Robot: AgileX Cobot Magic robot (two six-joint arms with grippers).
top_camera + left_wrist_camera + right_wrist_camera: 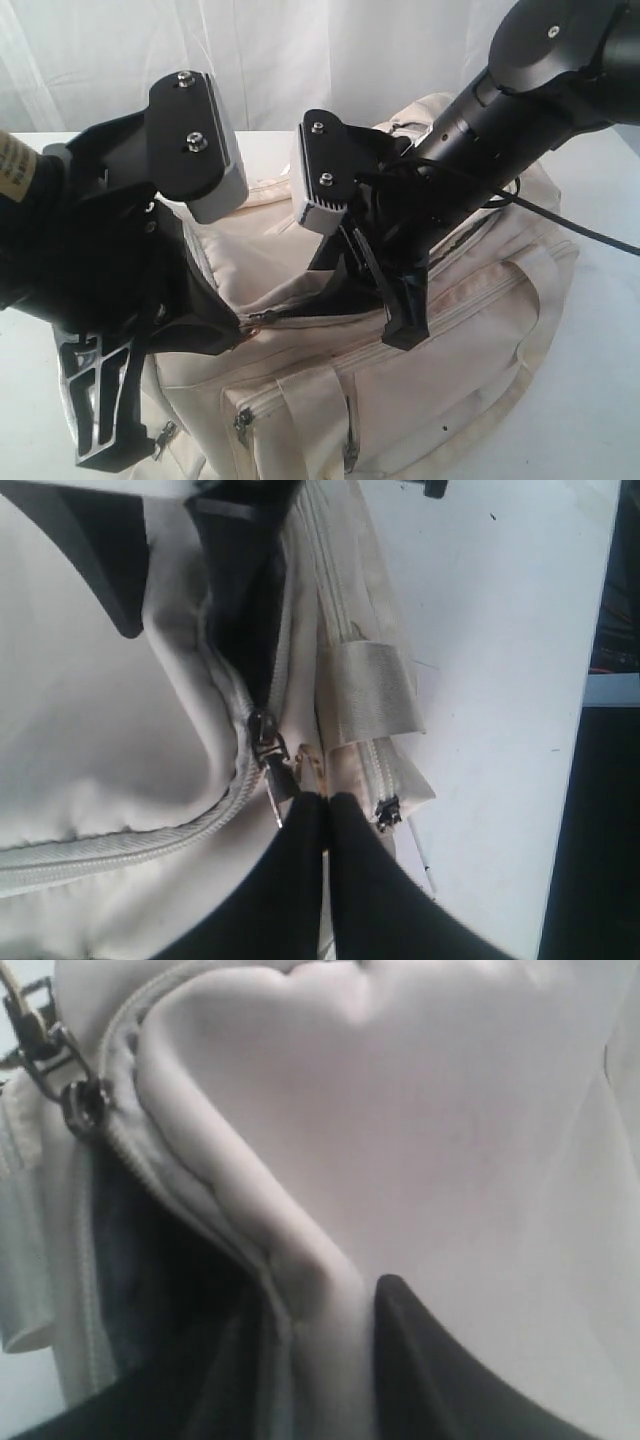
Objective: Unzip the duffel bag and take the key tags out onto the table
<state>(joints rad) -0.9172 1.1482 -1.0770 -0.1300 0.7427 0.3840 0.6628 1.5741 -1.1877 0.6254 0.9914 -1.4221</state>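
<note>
A: The left tool (325,805): apart or together?

B: Together; its two black fingers lie pressed side by side, tips at a seam of the duffel bag (470,350), just beside the main zip slider (266,732); whether any cloth is nipped between them I cannot tell.

A: Around it?

B: A woven strap (372,690) crosses the pocket zip, and a small pocket pull (388,812) sits next to one finger; past the slider the zip gapes and dark lining (250,600) shows; beyond the bag lies bare white worktop (500,630).

A: And the right tool (325,1310)?

B: It straddles the rolled cream lip of the opening; one finger (430,1370) rests on the outer cloth, the other is lost in the dark inside; clamped or not, I cannot tell; a metal clip (35,1025) sits at the zip track.

A: What blocks the view?

B: In the exterior view, both arms; the bag sits mid-worktop beneath them; the left arm (90,260) covers its left end, the right arm (520,90) leans over its top; grey camera blocks (215,165) hide some of the bag's far side; the lip of cloth screens the inside from the right wrist camera; a black cable (575,228) runs off to the right; a white curtain (330,50) hangs behind.
</note>
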